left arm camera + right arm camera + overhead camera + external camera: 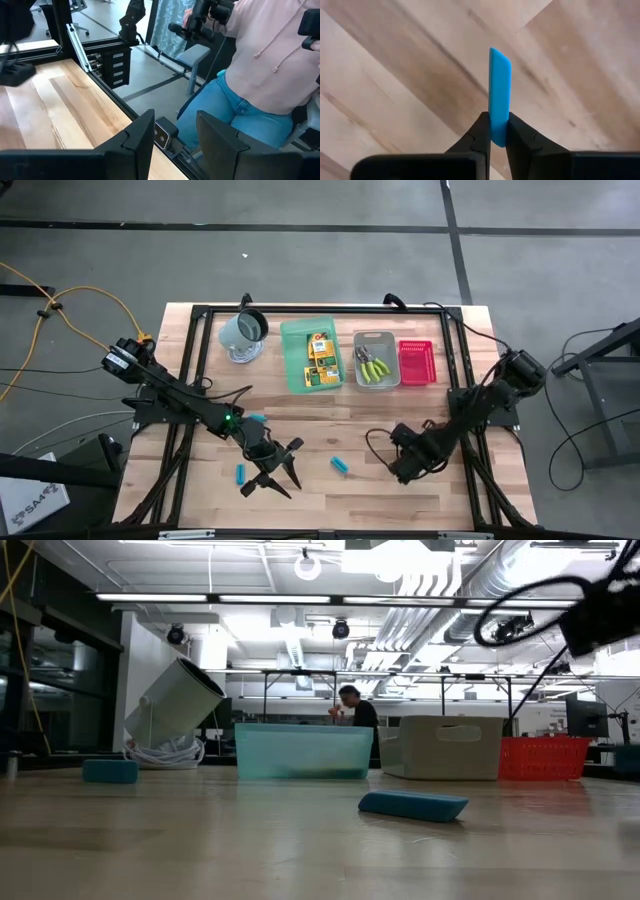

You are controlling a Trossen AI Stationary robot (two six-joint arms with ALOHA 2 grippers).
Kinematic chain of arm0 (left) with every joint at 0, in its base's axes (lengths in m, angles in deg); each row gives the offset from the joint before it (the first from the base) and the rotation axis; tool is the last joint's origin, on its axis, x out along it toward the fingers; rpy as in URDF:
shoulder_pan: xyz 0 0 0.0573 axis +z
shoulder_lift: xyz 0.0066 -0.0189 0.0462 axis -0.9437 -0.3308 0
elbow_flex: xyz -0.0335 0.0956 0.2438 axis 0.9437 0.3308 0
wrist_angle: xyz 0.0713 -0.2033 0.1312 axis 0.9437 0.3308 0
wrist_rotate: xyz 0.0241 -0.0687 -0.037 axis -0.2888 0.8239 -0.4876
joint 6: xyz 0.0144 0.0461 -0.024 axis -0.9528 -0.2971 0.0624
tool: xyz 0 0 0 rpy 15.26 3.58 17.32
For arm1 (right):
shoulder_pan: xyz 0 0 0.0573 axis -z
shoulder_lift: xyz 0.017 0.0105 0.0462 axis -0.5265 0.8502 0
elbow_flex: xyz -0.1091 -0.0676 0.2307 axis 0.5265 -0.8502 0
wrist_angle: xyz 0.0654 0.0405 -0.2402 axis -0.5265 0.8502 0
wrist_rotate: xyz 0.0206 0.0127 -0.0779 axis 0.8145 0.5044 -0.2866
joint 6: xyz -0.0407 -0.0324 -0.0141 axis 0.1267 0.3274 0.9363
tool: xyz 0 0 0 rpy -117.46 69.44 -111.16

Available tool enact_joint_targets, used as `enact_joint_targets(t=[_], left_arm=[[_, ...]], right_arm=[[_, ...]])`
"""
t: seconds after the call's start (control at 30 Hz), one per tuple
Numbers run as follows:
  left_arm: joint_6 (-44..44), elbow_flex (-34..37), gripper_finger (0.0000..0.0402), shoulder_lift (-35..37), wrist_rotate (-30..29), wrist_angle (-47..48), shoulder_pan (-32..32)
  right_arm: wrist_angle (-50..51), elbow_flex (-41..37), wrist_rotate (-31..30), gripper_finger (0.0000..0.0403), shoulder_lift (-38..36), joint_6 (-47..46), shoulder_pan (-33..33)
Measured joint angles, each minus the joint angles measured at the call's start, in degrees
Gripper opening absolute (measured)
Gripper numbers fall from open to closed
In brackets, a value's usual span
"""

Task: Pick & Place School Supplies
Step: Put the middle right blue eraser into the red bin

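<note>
From above, three cyan-blue pieces lie on the wooden table [200,490]: one [341,466] near the middle, slanted, one [241,472] upright in the picture by the left gripper [280,478], and one [257,418] partly under the left arm. The left gripper's fingers stand spread, empty, near the front edge. The right gripper [400,470] is low over bare wood right of the middle piece. Behind stand the tipped mug [243,332], green tray [313,354] with yellow boxes [320,358], grey tray [376,358] with pliers [374,367], and red tray [416,361].

At table level, one blue piece [413,805] lies flat, long axis sideways; another [110,771] sits far left.

The left wrist view shows spread fingers [142,137] beyond the table edge, facing a seated person [255,75].

The right wrist view shows fingers [482,132] clamped on the end of a blue piece [499,90], which points straight away over open wood.
</note>
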Motion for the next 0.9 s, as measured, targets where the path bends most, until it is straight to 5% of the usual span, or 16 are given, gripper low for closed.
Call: enact_joint_targets(t=[0.5,0.9], left_arm=[[0.0,0.0,0.0142,0.0,0.0,0.0,0.0],[0.0,0.0,0.0142,0.0,0.0,0.0,0.0]], right_arm=[[17.8,0.0,-21.5,0.0027,-17.7,-1.2,16.1],[15.0,0.0,-21.3,0.0027,-20.8,15.2,40.7]])
